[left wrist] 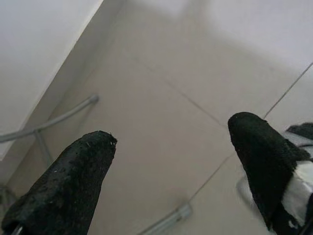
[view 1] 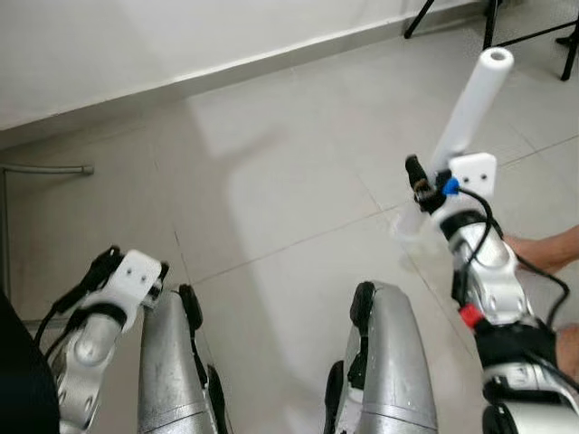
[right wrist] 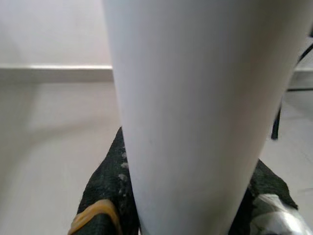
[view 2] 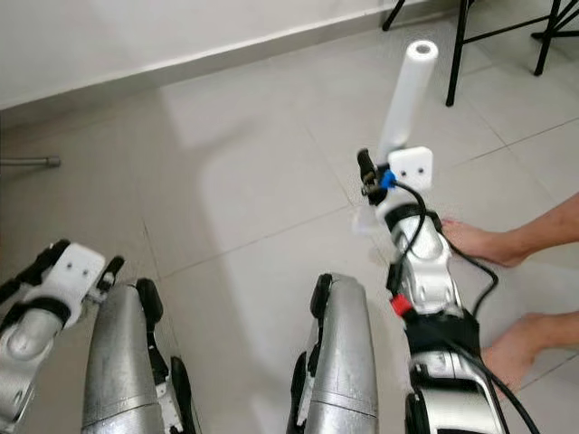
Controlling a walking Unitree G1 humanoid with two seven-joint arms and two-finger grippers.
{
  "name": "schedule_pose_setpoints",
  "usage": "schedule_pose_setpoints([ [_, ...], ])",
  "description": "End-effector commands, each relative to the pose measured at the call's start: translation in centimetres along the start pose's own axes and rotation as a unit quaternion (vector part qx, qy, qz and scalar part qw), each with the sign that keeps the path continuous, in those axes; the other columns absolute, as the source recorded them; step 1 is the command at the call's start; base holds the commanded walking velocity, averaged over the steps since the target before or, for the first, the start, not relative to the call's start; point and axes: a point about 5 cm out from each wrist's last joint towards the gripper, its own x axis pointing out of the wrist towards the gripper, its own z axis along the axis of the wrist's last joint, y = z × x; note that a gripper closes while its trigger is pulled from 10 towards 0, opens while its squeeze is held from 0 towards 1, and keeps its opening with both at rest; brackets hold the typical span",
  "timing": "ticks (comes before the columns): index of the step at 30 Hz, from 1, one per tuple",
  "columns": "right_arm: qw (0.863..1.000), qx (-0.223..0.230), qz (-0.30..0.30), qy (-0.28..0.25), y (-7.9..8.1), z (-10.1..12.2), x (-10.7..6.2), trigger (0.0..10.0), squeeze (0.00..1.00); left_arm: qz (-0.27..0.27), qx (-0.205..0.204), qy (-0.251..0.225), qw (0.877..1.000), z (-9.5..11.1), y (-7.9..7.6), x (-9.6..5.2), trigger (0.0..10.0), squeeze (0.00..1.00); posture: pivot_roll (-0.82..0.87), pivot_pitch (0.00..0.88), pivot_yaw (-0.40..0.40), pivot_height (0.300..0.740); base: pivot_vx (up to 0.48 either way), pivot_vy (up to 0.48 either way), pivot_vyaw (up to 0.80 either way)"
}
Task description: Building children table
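Note:
A white cylindrical table leg [view 1: 470,113] sticks up and away from my right gripper [view 1: 423,192], which is shut on its lower part and held raised at the right. In the right wrist view the table leg [right wrist: 195,112] stands close to the lens, with a black finger [right wrist: 110,188] pressed against each side. My left gripper [left wrist: 171,161] hangs low at the left beside my leg, open, with only floor tiles between its fingers [left wrist: 73,181].
Pale floor tiles run up to a white wall with a skirting board [view 1: 226,68]. A person's bare feet [view 2: 484,240] rest on the floor at the right. Black stand legs [view 2: 457,45] rise at the back right. A grey metal tube [view 1: 50,169] lies at the left.

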Motion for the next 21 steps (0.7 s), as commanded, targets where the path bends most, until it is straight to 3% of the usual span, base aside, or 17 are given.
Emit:
schedule_pose_setpoints([
  [1,1.000,-0.003,-0.005,0.005,-0.5,-0.2,-0.6,10.0,0.00,-0.002,-0.003,0.022,1.000,-0.9,-0.2,-0.7,10.0,0.00,0.10,0.334,-0.031,0.510,0.000,0.000,0.00],
  [12,0.999,-0.004,0.005,0.045,-0.5,-1.8,-3.6,10.0,0.00,-0.013,0.000,0.080,0.997,-4.1,-1.4,-3.5,10.0,0.00,0.11,0.313,-0.026,0.545,0.000,0.000,0.00],
  [16,0.998,-0.007,0.003,0.069,-0.7,-2.8,-4.9,10.0,0.00,0.006,-0.036,0.162,0.986,-7.3,-1.7,-5.7,10.0,0.00,0.10,0.284,-0.024,0.565,0.000,0.000,0.00],
  [17,0.998,-0.007,0.003,0.069,-0.7,-2.8,-4.9,10.0,0.00,0.006,-0.036,0.162,0.986,-7.3,-1.7,-5.7,10.0,0.00,0.10,0.284,-0.024,0.565,0.000,0.000,0.00],
  [18,0.997,-0.008,0.002,0.074,-0.9,-2.9,-5.1,10.0,0.00,0.021,-0.058,0.205,0.977,-8.7,-1.7,-6.8,10.0,0.00,0.10,0.270,-0.025,0.575,0.000,0.000,0.00],
  [21,0.997,-0.010,0.002,0.079,-1.0,-3.1,-5.2,10.0,0.00,0.017,-0.056,0.230,0.971,-9.6,-2.0,-7.7,10.0,0.00,0.10,0.258,-0.027,0.585,0.000,0.000,0.00],
])
